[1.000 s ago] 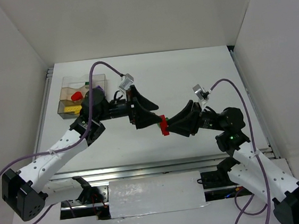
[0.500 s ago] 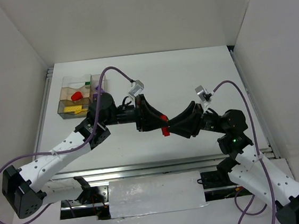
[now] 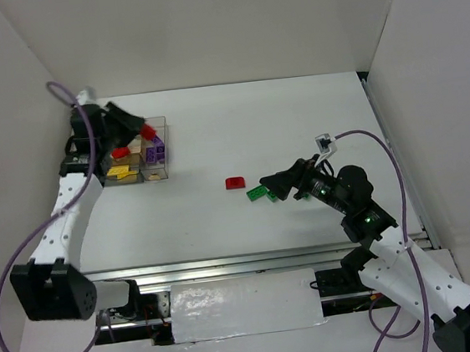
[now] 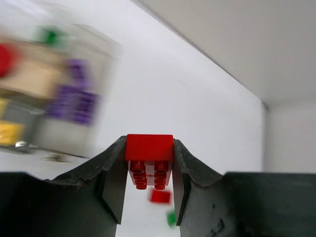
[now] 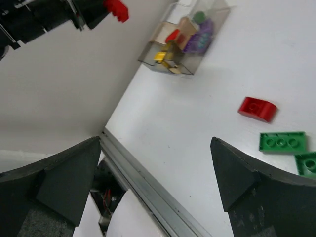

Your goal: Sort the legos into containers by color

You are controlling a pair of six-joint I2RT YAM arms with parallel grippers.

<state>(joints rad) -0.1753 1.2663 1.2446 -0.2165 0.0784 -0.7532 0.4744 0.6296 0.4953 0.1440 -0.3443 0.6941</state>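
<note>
My left gripper (image 3: 141,136) hovers over the clear container (image 3: 164,160) at the back left, shut on a red lego brick (image 3: 147,132). In the left wrist view the brick (image 4: 148,148) sits clamped between both fingers (image 4: 113,173), studs facing the camera. Red, yellow, purple and green legos lie in the container's compartments (image 5: 185,42). On the table rest a red rounded lego (image 3: 235,182) and three green legos (image 3: 258,193). My right gripper (image 3: 271,186) stands wide open and holds nothing, just right of the green pieces (image 5: 282,141).
White walls close in the table on the left, back and right. A metal rail (image 5: 148,190) runs along the near edge, with a white panel (image 3: 244,305) below it. The red rounded lego (image 5: 257,108) lies left of the green ones.
The two grippers met mid-table around the red brick. Now the left arm has swung back-left over the container with it, and the right gripper has opened and drawn back right.
</note>
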